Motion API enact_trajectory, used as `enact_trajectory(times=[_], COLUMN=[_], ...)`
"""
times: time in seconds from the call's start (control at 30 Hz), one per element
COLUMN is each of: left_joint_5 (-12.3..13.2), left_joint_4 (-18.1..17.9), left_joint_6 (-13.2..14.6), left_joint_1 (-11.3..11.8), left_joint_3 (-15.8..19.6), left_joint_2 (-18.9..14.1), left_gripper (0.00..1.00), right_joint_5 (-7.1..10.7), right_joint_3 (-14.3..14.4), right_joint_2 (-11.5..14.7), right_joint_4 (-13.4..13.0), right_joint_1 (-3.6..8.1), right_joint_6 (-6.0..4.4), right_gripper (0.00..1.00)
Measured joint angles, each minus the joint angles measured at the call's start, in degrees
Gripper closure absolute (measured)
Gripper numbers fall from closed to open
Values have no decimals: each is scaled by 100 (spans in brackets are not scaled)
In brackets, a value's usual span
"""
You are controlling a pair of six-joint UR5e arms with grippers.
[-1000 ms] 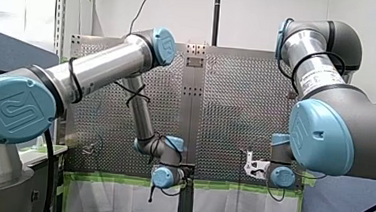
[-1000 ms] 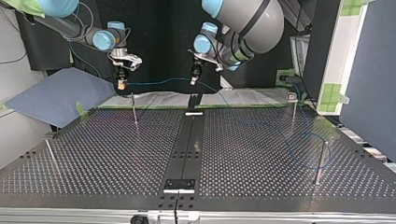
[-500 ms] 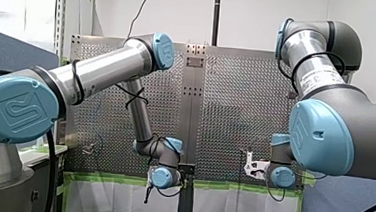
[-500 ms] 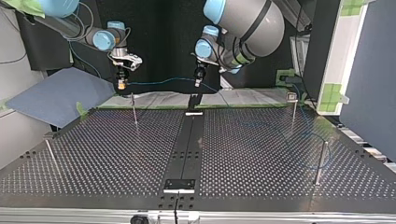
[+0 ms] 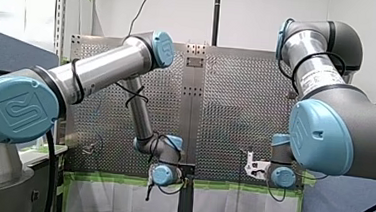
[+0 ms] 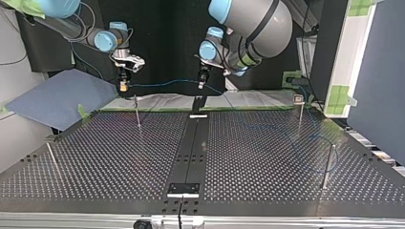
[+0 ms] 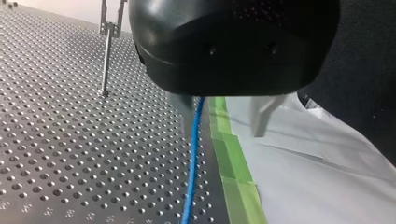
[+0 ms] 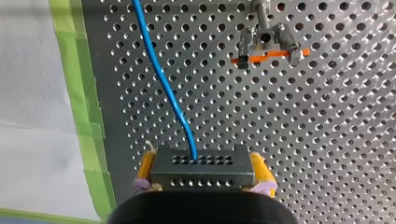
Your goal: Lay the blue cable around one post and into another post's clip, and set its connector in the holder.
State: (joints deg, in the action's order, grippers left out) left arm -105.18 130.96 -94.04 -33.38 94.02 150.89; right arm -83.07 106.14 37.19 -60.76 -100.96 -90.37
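Observation:
The blue cable (image 6: 162, 84) hangs in the air between my two grippers, above the table's far edge in the top view. My right gripper (image 8: 201, 163) is shut with its yellow pads on the dark connector (image 8: 201, 175), and the cable (image 8: 161, 74) leaves it ahead. My left gripper (image 7: 225, 126) is open around the cable (image 7: 194, 158), which runs close along one metal finger (image 7: 187, 116). In the top view my left gripper (image 6: 202, 85) is at the middle and my right gripper (image 6: 124, 86) further left. Past my left gripper the cable loops around a post (image 6: 327, 167) at the right.
Thin metal posts stand on the perforated table (image 6: 119, 157): one under my right gripper (image 6: 137, 114), one at the near left (image 6: 51, 160), one at the far right (image 6: 300, 112). A post's clip with an orange part (image 8: 266, 46) lies ahead of my right gripper. Green tape (image 7: 233, 168) marks the table's edge.
My left gripper has shifted a little towards the top view's right along the cable, and its wrist has turned. My right arm has held still with the connector.

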Motion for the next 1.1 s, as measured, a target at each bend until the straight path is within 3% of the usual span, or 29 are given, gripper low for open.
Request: enact_trajectory(times=[0.23, 0.3, 0.37, 0.63, 0.8, 1.1], left_joint_5=[57, 61, 64, 120, 133, 133], left_joint_4=[97, 107, 111, 135, 136, 135], left_joint_6=[31, 33, 34, 35, 36, 43], left_joint_1=[-30, -37, -40, -47, -56, -63], left_joint_3=[0, 0, 0, 0, 0, 0], left_joint_2=[-105, -107, -109, -110, -113, -111], left_gripper=[59, 70, 75, 78, 100, 100], right_joint_5=[0, 0, 0, 0, 0, 0], right_joint_3=[0, 0, 0, -1, -1, 0], right_joint_2=[1, 2, 1, -2, -3, -4], right_joint_4=[-6, -9, -11, -24, -32, -41], right_joint_1=[40, 43, 45, 47, 47, 50], right_joint_6=[0, 0, 0, -7, -11, -8], right_gripper=[100, 100, 100, 100, 100, 100])
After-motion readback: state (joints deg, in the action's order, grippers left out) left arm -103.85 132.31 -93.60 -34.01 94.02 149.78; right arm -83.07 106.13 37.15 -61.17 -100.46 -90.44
